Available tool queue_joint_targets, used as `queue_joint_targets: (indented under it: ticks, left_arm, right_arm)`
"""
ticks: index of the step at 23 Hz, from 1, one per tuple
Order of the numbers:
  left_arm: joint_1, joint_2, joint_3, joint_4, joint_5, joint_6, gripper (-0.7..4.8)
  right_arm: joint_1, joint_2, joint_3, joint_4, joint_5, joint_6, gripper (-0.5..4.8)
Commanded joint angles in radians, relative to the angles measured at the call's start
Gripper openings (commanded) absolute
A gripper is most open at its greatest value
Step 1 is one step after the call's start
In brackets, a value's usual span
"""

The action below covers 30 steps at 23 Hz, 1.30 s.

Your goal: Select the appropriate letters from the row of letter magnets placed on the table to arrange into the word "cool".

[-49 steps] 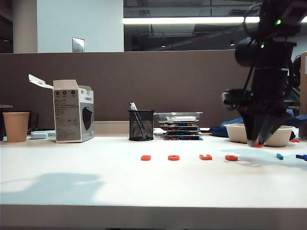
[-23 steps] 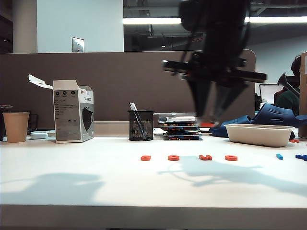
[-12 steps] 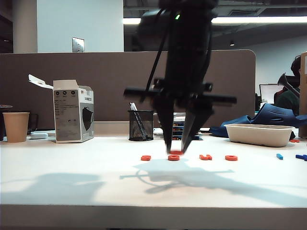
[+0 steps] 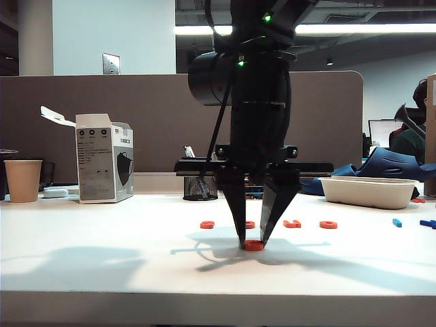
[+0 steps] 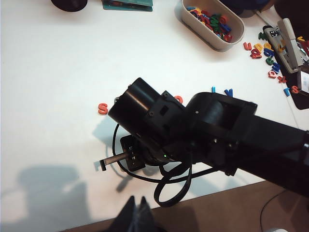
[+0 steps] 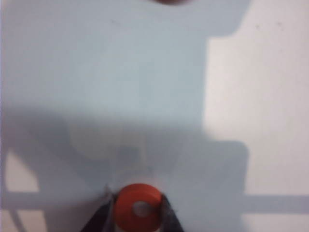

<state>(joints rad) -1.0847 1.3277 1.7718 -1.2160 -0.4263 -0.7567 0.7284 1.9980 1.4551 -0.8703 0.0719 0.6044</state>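
Observation:
My right gripper (image 4: 253, 242) reaches across to the middle of the table (image 4: 102, 259) and points straight down. It is shut on an orange-red ring (image 4: 253, 246), which is down at the table top in front of the row. In the right wrist view the ring (image 6: 126, 205) sits between both fingers (image 6: 103, 215). Behind it the row holds an orange letter (image 4: 207, 224), an open C-like piece (image 4: 292, 223) and a ring (image 4: 328, 224). A light-blue bar (image 4: 397, 222) lies far right. My left gripper (image 5: 136, 209) shows only in its wrist view, shut and empty, near the table's front edge.
A white bowl (image 4: 368, 191) stands at the back right, filled with mixed letters (image 5: 212, 20) in the left wrist view. At the back left stand a paper cup (image 4: 22, 180) and a printed box (image 4: 103, 158), with a mesh pen holder (image 4: 199, 184) behind the arm. An S magnet (image 5: 102, 108) lies left of the right arm.
My right gripper has carried the orange ring from beside the white bowl leftward across the row, then down to the table in front of it.

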Motion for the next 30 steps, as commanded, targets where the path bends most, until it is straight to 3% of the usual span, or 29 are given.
queue_joint_targets:
  ticks: [1,9,11,12,13,30]
  left_arm:
    - [0.002,-0.004,0.002,0.005,0.000,0.001,-0.03]
    - [0.002,-0.004,0.002,0.004,0.000,0.001,-0.03]
    - [0.002,-0.004,0.002,0.003,0.000,0.001,-0.03]
    - [0.002,-0.004,0.002,0.000,0.001,0.001,-0.03]
    - [0.002,-0.004,0.002,-0.002,0.001,0.001,-0.03]
    - [0.002,-0.004,0.002,-0.043,0.001,0.001,-0.03]
  right_arm:
    - [0.001,0.023,-0.012,-0.014,-0.003,0.002,0.85]
    - [0.000,0.023,-0.012,-0.019,-0.003,0.001,0.86]
    - [0.000,0.023,-0.012,-0.016,-0.002,0.001,1.59]
    - [0.000,0.022,-0.012,-0.017,-0.002,0.001,2.33]
    - [0.000,0.021,-0.012,-0.017,-0.002,0.001,2.47]
    - [-0.003,-0.047,-0.010,0.017,0.002,-0.010,2.67]
